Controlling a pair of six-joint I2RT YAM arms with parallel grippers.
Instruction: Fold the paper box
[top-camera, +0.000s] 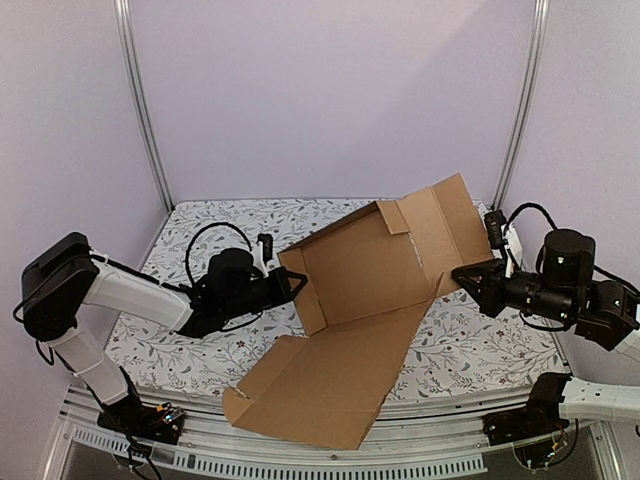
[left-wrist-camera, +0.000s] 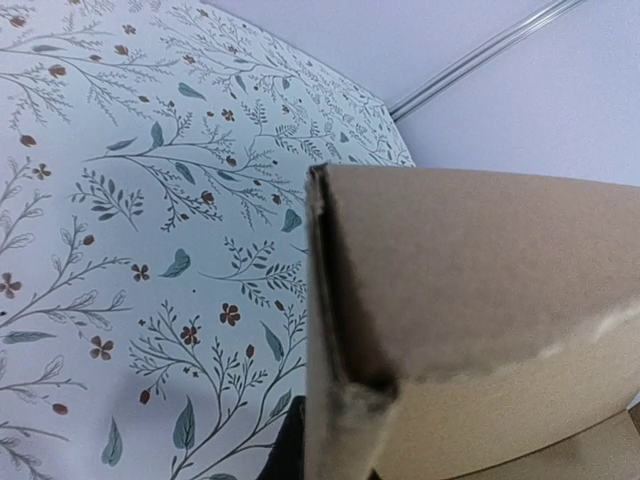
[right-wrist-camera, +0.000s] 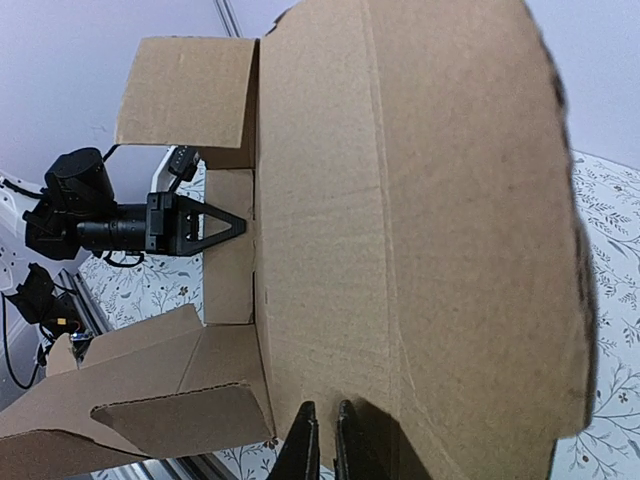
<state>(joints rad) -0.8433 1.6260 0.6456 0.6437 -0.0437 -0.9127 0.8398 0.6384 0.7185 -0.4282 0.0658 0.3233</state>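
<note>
Paper box (top-camera: 365, 300): near flap overhangs the table (top-camera: 200, 350) edge; long axis runs near-left to far-right. Left gripper (top-camera: 297, 283) nearly closed, hidden behind wall; right gripper (right-wrist-camera: 322, 445) fingers nearly together against panel.

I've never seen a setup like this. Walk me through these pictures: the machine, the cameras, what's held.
Two robot arms are bolted at the near edge of a table. The wide picture looks down from above and behind: the left arm and right arm flank a half-folded brown paper box on its flowered top. The other two pictures come from a camera on each wrist. The right one shows its jaws nearly closed on the cardboard, apparently gripping. The left one shows a box wall close up; its jaws pinch it.
</note>
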